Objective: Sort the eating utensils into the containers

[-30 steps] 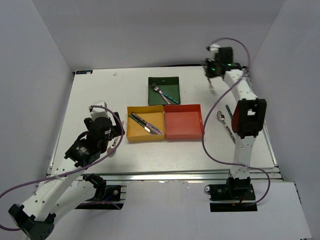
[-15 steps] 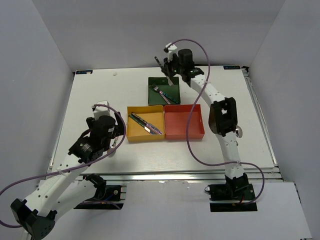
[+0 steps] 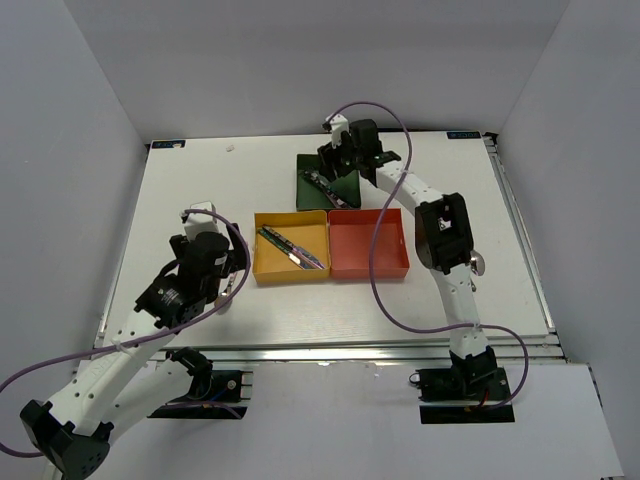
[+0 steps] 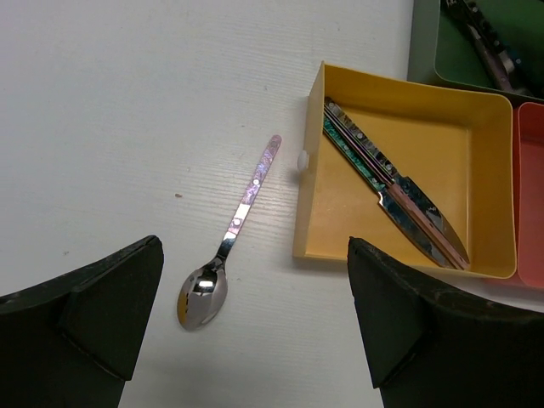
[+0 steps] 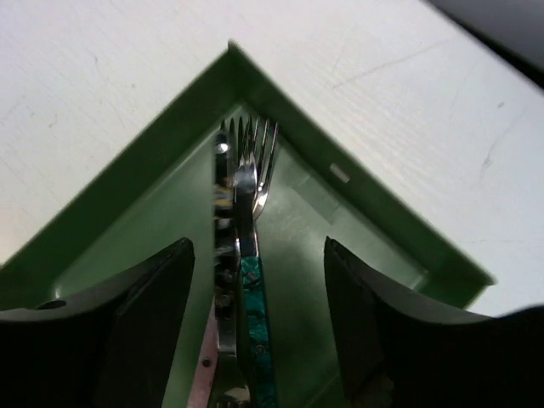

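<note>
In the right wrist view my right gripper hangs open just above the dark green tray. Forks lie side by side between its fingers, one with a teal handle. From above, that gripper is over the green tray. The yellow tray holds knives, and the red tray has nothing in it. My left gripper is open above the table. A pink-handled spoon lies just ahead of it, left of the yellow tray.
Another spoon's head shows on the table beside the right arm's upright link, its handle hidden by the arm. The three trays sit together mid-table. White walls close in the table at the back and on both sides.
The right arm swung from the far right edge over to the green tray, came down above it and opened its jaws. The left arm has barely moved.
</note>
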Controlling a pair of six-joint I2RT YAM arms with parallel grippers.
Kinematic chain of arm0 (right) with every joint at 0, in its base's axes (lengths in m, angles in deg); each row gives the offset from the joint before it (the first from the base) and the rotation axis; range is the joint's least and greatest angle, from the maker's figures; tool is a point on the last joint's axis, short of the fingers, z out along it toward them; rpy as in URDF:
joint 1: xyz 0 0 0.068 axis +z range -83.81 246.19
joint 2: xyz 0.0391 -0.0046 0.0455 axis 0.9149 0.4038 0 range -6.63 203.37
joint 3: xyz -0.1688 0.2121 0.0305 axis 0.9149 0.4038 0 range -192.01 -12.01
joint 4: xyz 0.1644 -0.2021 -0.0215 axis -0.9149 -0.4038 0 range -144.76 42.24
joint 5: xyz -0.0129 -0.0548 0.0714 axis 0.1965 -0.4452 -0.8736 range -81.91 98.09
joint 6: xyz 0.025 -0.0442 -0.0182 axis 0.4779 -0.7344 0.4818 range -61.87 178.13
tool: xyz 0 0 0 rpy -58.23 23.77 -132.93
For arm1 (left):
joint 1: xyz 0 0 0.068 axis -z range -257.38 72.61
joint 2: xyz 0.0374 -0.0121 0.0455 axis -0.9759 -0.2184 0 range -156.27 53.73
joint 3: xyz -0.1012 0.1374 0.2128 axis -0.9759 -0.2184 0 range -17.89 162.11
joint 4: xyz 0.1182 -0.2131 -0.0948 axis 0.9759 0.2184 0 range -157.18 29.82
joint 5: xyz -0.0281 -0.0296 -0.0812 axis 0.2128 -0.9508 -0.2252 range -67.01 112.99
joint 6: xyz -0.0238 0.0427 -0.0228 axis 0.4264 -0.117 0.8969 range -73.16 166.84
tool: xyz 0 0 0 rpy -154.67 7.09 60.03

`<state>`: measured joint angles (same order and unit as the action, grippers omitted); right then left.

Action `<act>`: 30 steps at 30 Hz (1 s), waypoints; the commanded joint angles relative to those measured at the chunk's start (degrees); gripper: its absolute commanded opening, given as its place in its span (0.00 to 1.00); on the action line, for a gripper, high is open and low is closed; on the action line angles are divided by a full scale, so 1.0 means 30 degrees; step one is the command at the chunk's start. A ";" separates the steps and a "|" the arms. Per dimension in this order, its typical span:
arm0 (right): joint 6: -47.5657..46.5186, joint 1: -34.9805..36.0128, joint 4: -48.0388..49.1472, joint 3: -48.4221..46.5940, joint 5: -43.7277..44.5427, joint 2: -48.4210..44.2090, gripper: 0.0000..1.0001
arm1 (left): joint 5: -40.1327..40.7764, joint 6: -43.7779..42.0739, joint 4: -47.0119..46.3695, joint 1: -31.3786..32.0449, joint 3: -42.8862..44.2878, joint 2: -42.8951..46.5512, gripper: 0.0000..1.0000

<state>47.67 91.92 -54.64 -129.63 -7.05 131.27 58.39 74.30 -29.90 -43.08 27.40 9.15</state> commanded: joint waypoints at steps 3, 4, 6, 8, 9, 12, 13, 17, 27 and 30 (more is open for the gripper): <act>0.0994 -0.0024 -0.0022 -0.2131 0.0386 -0.3250 0.80 | 0.0593 0.0191 -0.0033 0.0050 -0.0070 0.0240 0.98; 0.1257 0.0005 -0.0052 -0.1898 0.0561 -0.3747 0.85 | 0.0651 0.0191 -0.0033 0.0050 -0.0099 0.0240 0.98; 0.2452 0.0034 -0.0284 -0.0820 0.3064 -0.6316 0.89 | 0.0361 -0.0041 -0.0179 0.0050 -0.0100 0.0037 0.98; 0.3860 0.0005 -0.0753 0.0470 0.4881 -0.8012 0.89 | 0.0040 -0.0275 -0.0354 0.0050 -0.0070 -0.0373 0.98; 0.4563 0.0005 -0.1104 0.1405 0.5914 -0.8986 0.89 | -0.0137 -0.0393 -0.0384 0.0021 0.0017 -0.0694 0.98; 0.6062 -0.0170 -0.1256 0.7373 0.5811 -1.3876 0.89 | -0.0548 -0.0511 0.0112 -0.0767 0.0748 -0.2333 0.98; 0.6354 -0.0200 -0.0790 0.9276 0.5343 -1.5339 0.89 | -0.0694 -0.0541 0.0287 -0.0974 0.1011 -0.3092 0.98; 0.7293 -0.0229 0.0972 1.7917 0.2827 -2.2492 0.89 | -0.4666 -0.0599 -0.0028 -0.4101 0.1834 -0.4796 0.98; 0.7092 -0.0171 -0.0315 2.2097 -0.0226 -2.8068 0.89 | -1.3086 -0.0981 -0.2200 -0.9148 0.1219 -1.0391 0.97; 0.7002 -0.0200 -0.0404 2.2332 -0.0988 -2.8419 0.89 | -1.3032 -0.0718 -0.2466 -0.9266 0.1189 -1.1181 0.94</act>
<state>69.27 91.18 -56.71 -62.73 -6.15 47.93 23.59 71.92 -34.73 -70.18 30.55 -24.42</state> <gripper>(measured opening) 0.894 0.942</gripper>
